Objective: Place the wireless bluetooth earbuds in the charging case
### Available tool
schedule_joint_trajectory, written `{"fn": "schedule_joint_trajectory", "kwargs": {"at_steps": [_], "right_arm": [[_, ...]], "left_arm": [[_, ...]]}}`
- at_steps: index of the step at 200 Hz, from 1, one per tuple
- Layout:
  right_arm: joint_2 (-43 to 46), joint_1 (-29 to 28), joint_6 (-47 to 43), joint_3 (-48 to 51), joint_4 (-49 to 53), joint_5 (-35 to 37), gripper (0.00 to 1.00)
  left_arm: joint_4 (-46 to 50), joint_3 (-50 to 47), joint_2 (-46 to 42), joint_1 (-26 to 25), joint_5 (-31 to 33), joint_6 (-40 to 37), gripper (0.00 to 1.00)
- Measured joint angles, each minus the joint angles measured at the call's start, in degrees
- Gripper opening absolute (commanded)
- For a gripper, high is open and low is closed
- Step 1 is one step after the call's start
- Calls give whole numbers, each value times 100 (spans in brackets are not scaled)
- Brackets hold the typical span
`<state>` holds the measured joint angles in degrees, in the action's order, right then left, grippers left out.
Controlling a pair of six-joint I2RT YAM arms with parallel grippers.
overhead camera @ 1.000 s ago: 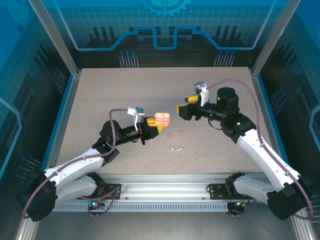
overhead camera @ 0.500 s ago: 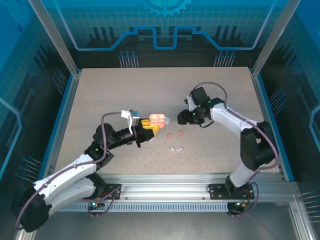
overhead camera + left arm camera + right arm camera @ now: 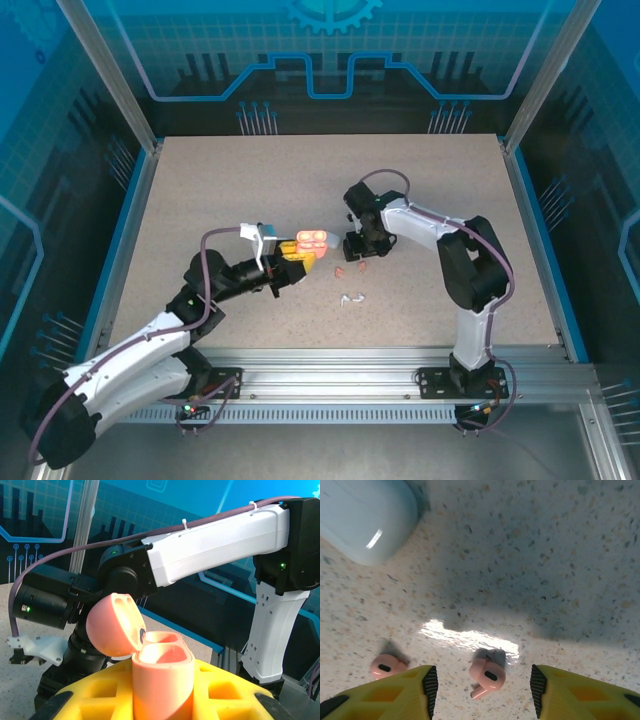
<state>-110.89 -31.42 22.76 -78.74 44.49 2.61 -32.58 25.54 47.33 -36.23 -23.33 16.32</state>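
Earbuds (image 3: 487,676) lie on the speckled table (image 3: 530,580), blue walls (image 3: 200,50) around; right end effector (image 3: 482,681) released, left end effector (image 3: 298,256) grasping the open case (image 3: 162,672).

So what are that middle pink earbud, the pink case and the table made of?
Pink earbud: probably hard plastic, smooth with a faint sheen and a rounded moulded shape.
Pink case: looks like matte plastic, even colour, soft moulded edges.
Table: pale speckled top, maybe stone-look laminate; the bright glare patch suggests a fairly smooth finish, but the exact material is unclear.
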Motion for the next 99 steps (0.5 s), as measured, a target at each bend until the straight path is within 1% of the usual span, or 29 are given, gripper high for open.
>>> {"fn": "schedule_joint_trajectory", "kwargs": {"at_steps": [99], "right_arm": [[-389,-153,-9,-192,319,109,46]], "left_arm": [[92,-22,-48,0,22,-24,0]]}}
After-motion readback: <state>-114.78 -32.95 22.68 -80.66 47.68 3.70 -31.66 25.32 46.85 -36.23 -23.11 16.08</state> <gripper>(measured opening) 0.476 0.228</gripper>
